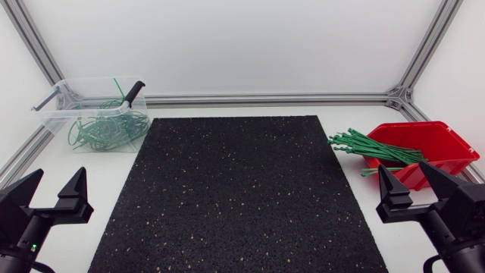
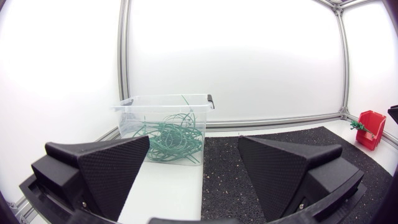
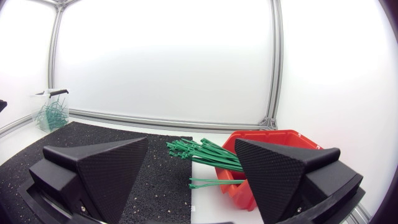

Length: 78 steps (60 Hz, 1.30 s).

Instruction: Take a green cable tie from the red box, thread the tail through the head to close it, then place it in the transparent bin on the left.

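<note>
The left gripper (image 1: 58, 182), matte black with two broad wedge-shaped fingers, stands at the near left corner of the white bench (image 1: 114, 171), just beside the edge of the black speckled rubber mat (image 1: 242, 189). Its fingers are spread wide and there is nothing between them. In the left wrist view the same left gripper (image 2: 193, 142) points toward the transparent plastic bin (image 2: 134, 112), which is well ahead of it and apart from it.

The transparent bin (image 1: 64, 106) sits at the far left corner of the bench. Inside it lies a loose tangle of green looped ties (image 1: 106, 130), seen also through its wall (image 2: 174, 140). A black handle (image 1: 134, 92) rests on the bin's right rim.

The right gripper (image 1: 402, 171) stands at the near right side, close to the red plastic box (image 1: 436, 140). Its fingers are also spread apart and hold nothing. In the right wrist view, the right gripper (image 3: 191, 142) has the red box (image 3: 273, 140) ahead of it, a little toward the right finger.

A bundle of straight green cable ties (image 1: 375, 148) lies in the red box; the ends stick out over its rim toward the black mat. A few of the ties (image 3: 202, 152) stick out lower down, over the box's front lip.
</note>
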### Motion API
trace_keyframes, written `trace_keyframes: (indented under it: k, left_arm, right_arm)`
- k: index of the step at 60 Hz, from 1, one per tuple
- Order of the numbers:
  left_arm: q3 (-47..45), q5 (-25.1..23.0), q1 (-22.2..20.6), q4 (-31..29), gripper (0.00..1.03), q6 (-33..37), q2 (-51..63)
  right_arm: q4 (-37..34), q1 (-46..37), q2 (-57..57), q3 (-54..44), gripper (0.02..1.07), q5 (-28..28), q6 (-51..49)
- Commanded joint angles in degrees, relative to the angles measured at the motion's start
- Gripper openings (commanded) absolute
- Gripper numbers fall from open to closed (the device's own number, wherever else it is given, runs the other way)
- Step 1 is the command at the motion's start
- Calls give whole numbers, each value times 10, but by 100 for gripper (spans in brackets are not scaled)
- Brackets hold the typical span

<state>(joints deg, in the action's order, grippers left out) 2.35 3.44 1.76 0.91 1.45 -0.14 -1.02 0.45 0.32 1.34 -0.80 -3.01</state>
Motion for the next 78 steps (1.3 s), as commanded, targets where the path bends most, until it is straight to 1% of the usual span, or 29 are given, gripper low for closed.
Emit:
trace_keyframes:
  k: [1,30,42,49,59,68,78]
  left_arm:
    - [-23,2,-1,-10,99,-8,-6]
    - [-23,2,0,-10,99,-8,-6]
    - [-23,2,0,-10,99,-8,-6]
    - [-23,2,0,-10,99,-8,-6]
    - [-23,2,0,-10,99,-8,-6]
    - [-23,2,0,-10,99,-8,-6]
    - [-23,2,0,-10,99,-8,-6]
  right_arm:
    - [3,4,-6,-13,104,-1,5]
    - [8,11,-8,-13,104,1,5]
    - [-1,8,-6,22,104,14,5]
    - [-25,9,6,66,104,15,5]
    - [-39,9,69,144,104,15,5]
    - [-64,8,175,248,104,15,7]
    - [-130,-6,295,377,104,12,26]
